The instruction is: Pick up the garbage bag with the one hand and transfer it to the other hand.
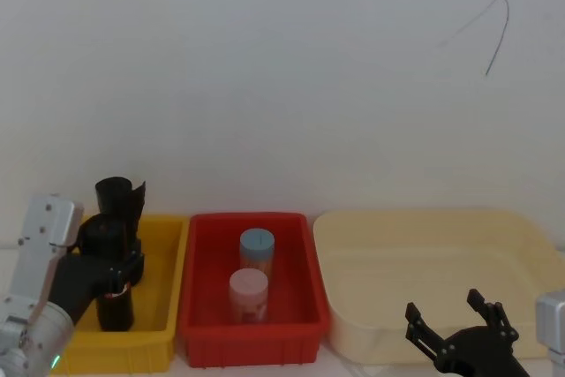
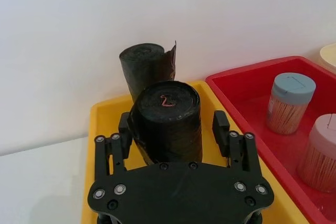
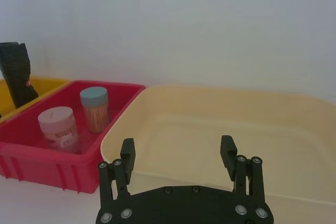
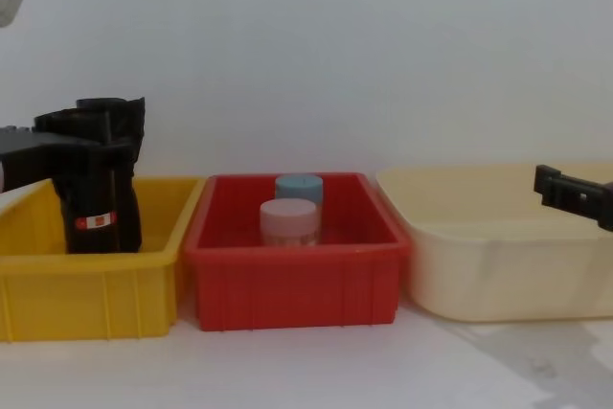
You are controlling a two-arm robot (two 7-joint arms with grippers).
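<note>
Because the bag [image 4: 99,200] is a tightly wound roll of thin black plastic, it should handle as a light, fairly firm cylinder. Its skin looks slick and slightly yielding, and nothing about it seems fragile. It stands upright in the yellow bin [image 4: 86,294], which sits just left of the red bin [image 1: 252,342]. A red-and-white label [image 4: 96,222] rings its lower part. A second black roll [image 2: 144,69] with a loose flap stands just behind it, also left of the red bin.

The left gripper [image 2: 172,123] straddles the top of the bag with its jaws spread. One finger [image 2: 124,124] looks to be against the roll's side, but a sliver of yellow shows between the roll and the opposite finger. I judge the grip not yet clamped. The yellow bin's front wall hides whether the bag's foot rests on the floor.

The right gripper [image 3: 177,148] hovers wide open well to the right of the red bin, over the near wall of the cream bin [image 4: 498,275].

Squeezing across the round body just below the top seems the sensible hold. The outer wraps may give and slide, so the jaws should close firmly and squarely. A hold this high also leaves the body around the label free for the right gripper to take at the handover. The likeliest trouble is a skewed pinch that lets the smooth roll twist or slip, or a finger catching the flap of the roll behind.
</note>
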